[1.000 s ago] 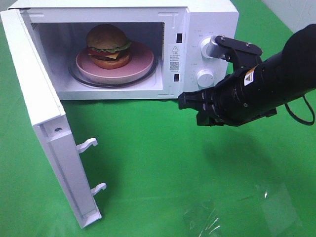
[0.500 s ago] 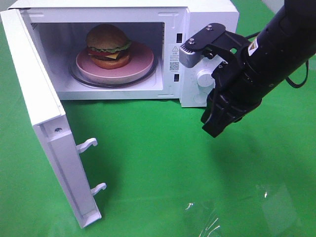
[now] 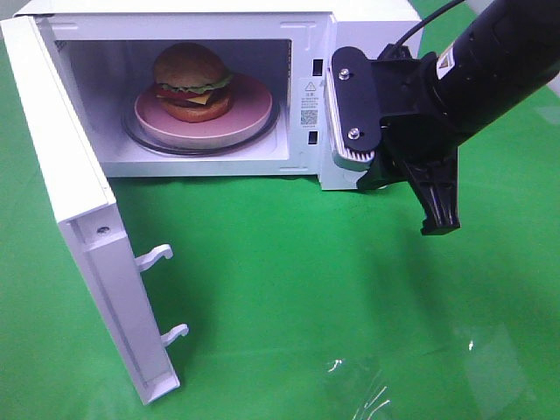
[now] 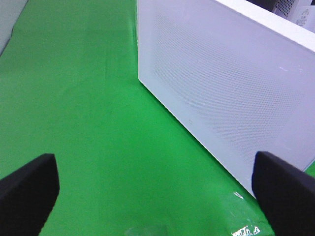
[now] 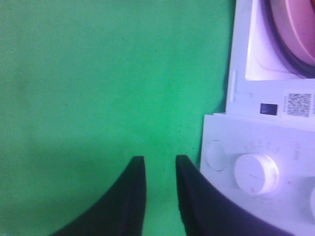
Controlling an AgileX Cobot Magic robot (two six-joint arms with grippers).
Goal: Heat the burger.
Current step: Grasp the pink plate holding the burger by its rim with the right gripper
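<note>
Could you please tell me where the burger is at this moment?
In the exterior high view, the burger sits on the pink plate inside the microwave, upper left in the picture, behind the swung-open door.
</note>
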